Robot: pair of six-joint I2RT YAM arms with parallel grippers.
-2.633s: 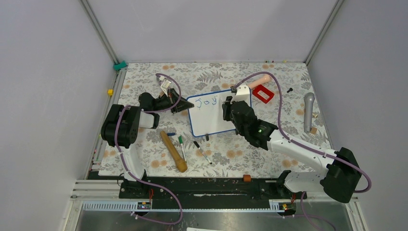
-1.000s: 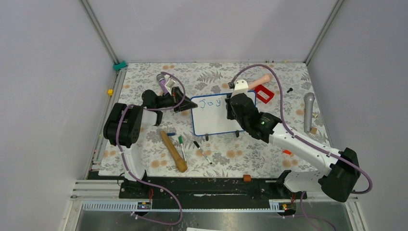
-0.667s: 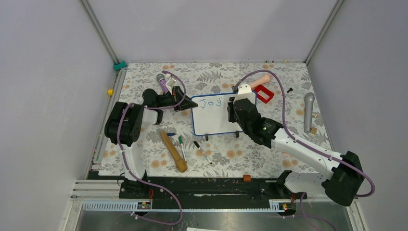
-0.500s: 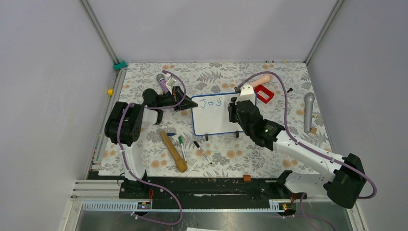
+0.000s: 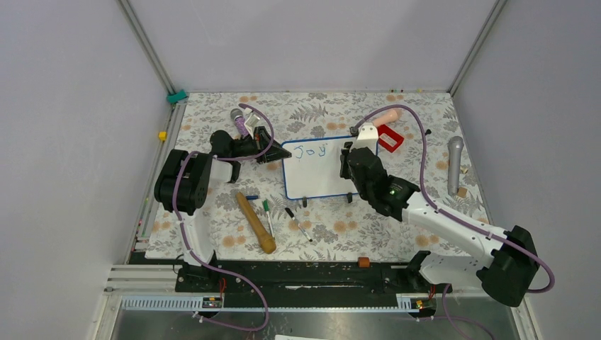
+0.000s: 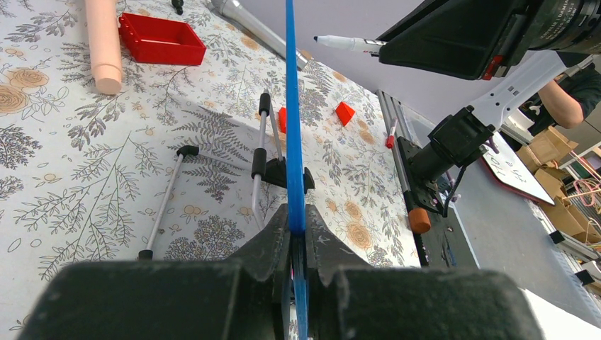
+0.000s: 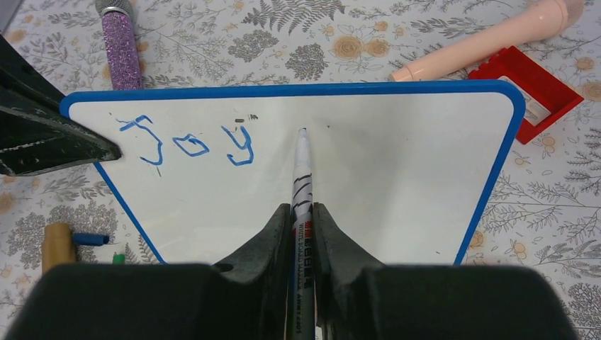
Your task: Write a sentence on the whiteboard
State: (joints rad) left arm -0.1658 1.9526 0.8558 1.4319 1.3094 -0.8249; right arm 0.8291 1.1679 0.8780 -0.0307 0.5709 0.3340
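Right gripper (image 7: 301, 214) shifted rightward past blue Joy (image 7: 190, 144) | clamped on marker (image 7: 300, 170), tip near whiteboard (image 7: 397, 184) mid-worktop | left gripper (image 6: 295, 228) pinched on whiteboard's left edge

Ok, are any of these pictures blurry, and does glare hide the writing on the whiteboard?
Right wrist view: no glare on the whiteboard, the blue letters sharp, the right gripper near the lens soft. Left wrist view: the left gripper blurred likewise, the board's blue edge crisp beyond it. Top view: even light, faint shadows, letters small.
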